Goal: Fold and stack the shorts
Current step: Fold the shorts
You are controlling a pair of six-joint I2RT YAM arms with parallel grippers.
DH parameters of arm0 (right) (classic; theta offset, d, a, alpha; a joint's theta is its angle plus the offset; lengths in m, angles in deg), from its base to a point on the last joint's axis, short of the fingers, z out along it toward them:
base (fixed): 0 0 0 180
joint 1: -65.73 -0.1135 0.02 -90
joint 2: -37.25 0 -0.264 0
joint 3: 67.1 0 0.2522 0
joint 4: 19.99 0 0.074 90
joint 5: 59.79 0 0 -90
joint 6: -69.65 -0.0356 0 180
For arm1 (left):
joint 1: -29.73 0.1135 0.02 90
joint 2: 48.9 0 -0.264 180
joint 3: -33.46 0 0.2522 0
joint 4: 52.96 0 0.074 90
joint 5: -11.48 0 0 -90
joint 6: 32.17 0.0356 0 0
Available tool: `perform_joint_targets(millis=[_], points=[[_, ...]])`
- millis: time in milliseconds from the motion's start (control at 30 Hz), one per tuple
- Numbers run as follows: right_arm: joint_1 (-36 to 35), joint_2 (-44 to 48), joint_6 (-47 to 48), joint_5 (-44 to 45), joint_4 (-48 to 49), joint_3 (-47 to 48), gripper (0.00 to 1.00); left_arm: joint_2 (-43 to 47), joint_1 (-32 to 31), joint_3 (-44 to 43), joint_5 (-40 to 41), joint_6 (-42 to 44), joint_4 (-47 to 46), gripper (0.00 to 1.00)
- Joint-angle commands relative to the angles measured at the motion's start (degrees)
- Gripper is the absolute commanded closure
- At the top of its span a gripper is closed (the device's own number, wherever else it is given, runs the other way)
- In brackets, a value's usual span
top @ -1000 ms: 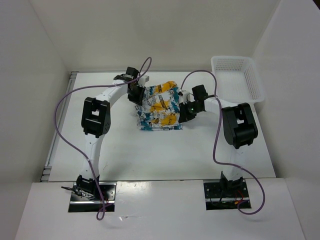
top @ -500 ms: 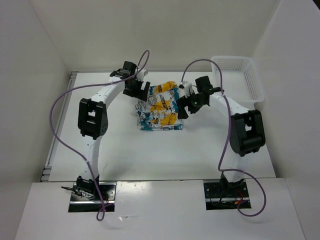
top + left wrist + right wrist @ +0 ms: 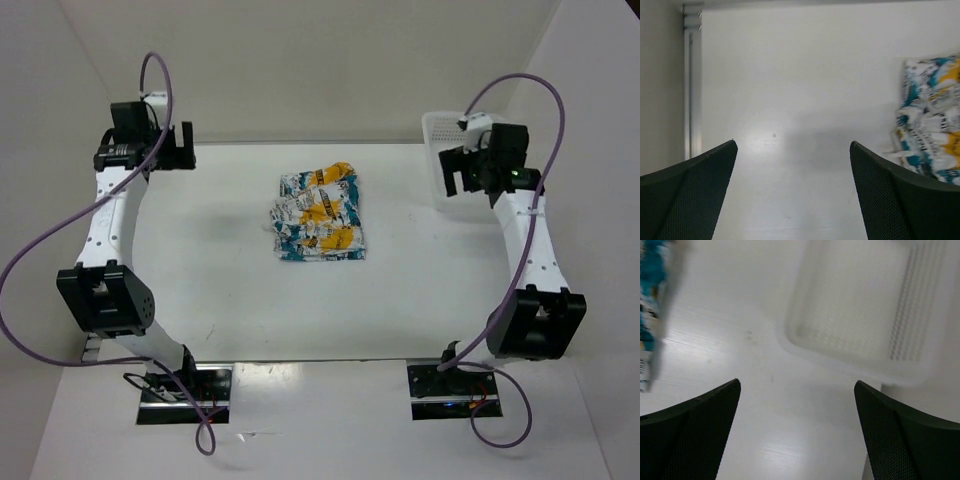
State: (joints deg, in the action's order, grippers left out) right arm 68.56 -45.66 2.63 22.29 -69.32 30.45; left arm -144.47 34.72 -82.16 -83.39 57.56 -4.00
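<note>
The shorts (image 3: pixel 317 215) lie in a folded, slightly rumpled bundle at the middle of the table, white with teal, yellow and black print. No gripper touches them. My left gripper (image 3: pixel 180 148) is raised at the far left corner, open and empty. In the left wrist view (image 3: pixel 793 145) the shorts (image 3: pixel 932 125) show at the right edge. My right gripper (image 3: pixel 455 172) hangs open and empty at the far right, beside the basket. In the right wrist view (image 3: pixel 797 382) a blurred strip of the shorts (image 3: pixel 650 315) shows at the left edge.
A white mesh basket (image 3: pixel 436 130) stands at the back right, partly hidden by the right arm; its inside looks empty in the right wrist view (image 3: pixel 860 305). A metal rail (image 3: pixel 692 90) runs along the table's left edge. White walls enclose the table.
Both grippers let go of the shorts, opened wide and swung out and up to the far corners, left arm to the left, right arm toward the basket. The shorts stayed in place.
</note>
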Motion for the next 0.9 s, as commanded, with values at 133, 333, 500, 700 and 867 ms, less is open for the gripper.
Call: perform_joint_targets(millis=[133, 333, 500, 700, 867], points=[[8.6, 6.4, -1.6, 3.3, -3.9, -5.8, 0.01, 6.6, 0.5, 15.5, 1.3, 0.3, 0.1, 0.0], [8.1, 11.5, -6.3, 7.7, -2.6, -10.8, 0.01, 10.3, 0.5, 18.2, 1.3, 0.3, -0.5, 0.0], [2.9, 15.1, -8.8, 16.7, -1.5, -13.6, 0.01, 11.5, 0.5, 20.5, 0.0, 0.3, -1.0, 0.0], [2.4, 18.6, -10.1, 18.4, -0.3, -16.5, 0.01, 12.7, 0.5, 21.1, -1.6, 0.3, -1.0, 0.0], [2.4, 19.8, -9.8, 18.4, 0.2, -17.7, 0.01, 13.2, 0.5, 21.1, -2.2, 0.3, -1.0, 0.0]])
